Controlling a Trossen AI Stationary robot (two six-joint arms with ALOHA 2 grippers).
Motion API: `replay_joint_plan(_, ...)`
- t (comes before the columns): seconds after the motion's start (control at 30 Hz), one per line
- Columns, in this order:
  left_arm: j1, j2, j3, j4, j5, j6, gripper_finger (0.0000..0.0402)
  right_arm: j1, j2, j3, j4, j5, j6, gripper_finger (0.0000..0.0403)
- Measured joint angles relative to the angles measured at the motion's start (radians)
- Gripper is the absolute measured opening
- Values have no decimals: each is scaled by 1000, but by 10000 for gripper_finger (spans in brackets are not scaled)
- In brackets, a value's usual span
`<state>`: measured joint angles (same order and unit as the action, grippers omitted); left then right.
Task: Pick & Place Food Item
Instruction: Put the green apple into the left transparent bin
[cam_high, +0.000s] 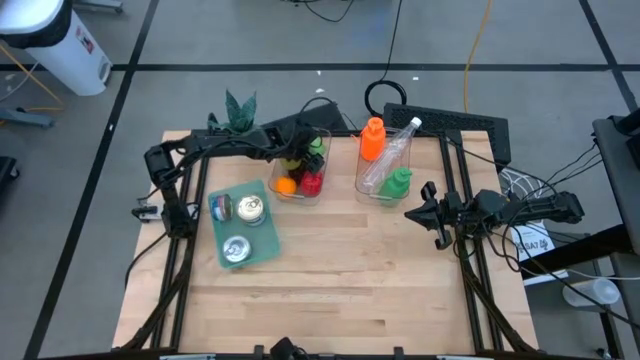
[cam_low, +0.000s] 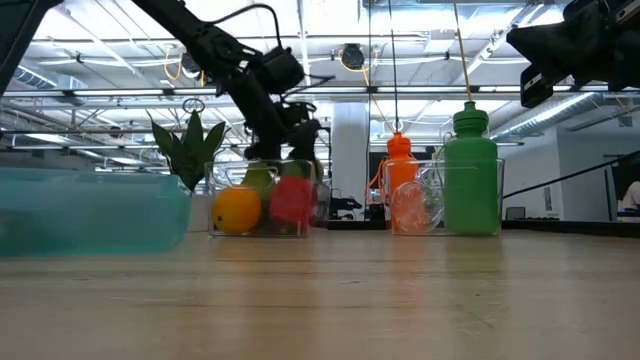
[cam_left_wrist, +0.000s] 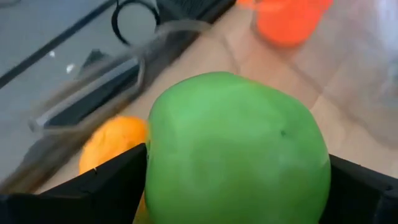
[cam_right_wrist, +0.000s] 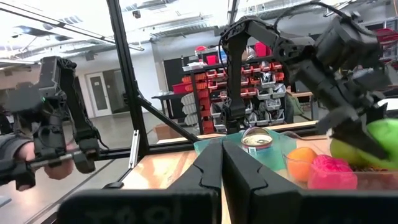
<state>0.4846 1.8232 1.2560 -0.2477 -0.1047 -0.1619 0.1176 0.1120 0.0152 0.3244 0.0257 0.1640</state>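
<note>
Left gripper (cam_high: 300, 152): my fingers stood spread either side of the green apple (cam_left_wrist: 236, 149) — pressing or already loose, I could not tell.
Apple: over the clear fruit bin (cam_high: 322, 190), above an orange (cam_high: 286, 185) and a red fruit (cam_high: 311, 183); roundish, no long axis.
Nearer arm: my left — the right gripper (cam_high: 432, 213) waited pressed together, well apart.
Count: at least four fruits, three cans on the teal tray (cam_high: 270, 247), three bottles.
</note>
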Motion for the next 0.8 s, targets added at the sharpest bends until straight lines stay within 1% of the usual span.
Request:
replay_joint_plan(0.13, -8, -63, 0, 19, 7, 15, 386, 0, 0, 0, 0, 0, 0, 0)
replay_joint_plan(0.3, -29, -210, 0, -24, 8, 78, 397, 0, 0, 0, 0, 0, 0, 0)
replay_joint_plan(0.5, -92, -455, 0, -147, 7, 151, 384, 0, 0, 0, 0, 0, -1, 0)
replay_joint_plan(0.63, -159, -618, 0, -208, -28, 180, 370, 0, 0, 0, 0, 0, -1, 0)
replay_joint_plan(0.7, -189, -675, 0, -218, -63, 164, 361, 0, 0, 0, 0, 0, -1, 0)
replay_joint_plan(0.8, -205, -709, 1, -217, -100, 118, 346, 0, 0, 0, 0, 0, -4, 0)
